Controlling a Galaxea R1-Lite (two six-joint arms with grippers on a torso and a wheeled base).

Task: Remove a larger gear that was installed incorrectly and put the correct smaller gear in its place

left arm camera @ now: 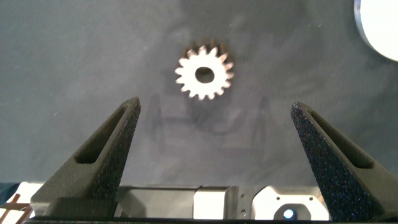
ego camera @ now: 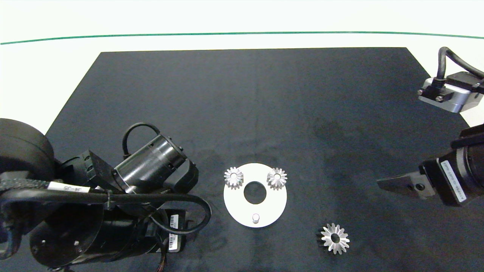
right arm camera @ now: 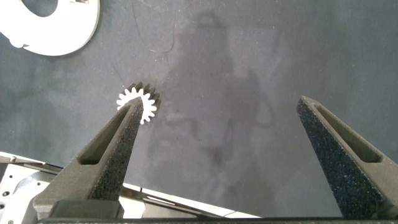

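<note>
Nearest the head camera, the left arm fills the lower-left corner above a dark mat [ego camera: 264, 94] that covers the worktop. Its left pincer [left arm camera: 214, 155] is released, fingers [left arm camera: 106, 155] spread wide and hovering over the mat with nothing between them. Just beyond the fingertips the smaller gear [left arm camera: 204, 74] lies flat on the mat, apart from both fingers; the head view hides it behind the arm.

At mid-table sits a white disc [ego camera: 236, 209] with a round centre hole. Two small ridged gears stand on its far part, one [ego camera: 233, 177] at the left rim and one [ego camera: 276, 178] at the right. A short silver peg [ego camera: 256, 218] on its near part stands bare.

Off the disc, toward the near right, the larger gear [ego camera: 334, 238] lies flat on the mat. The right pincer [right arm camera: 217, 155] is also released, empty and wide open; one finger [right arm camera: 112, 149] seems to overlap that gear's edge in the wrist view, though contact cannot be judged.
</note>
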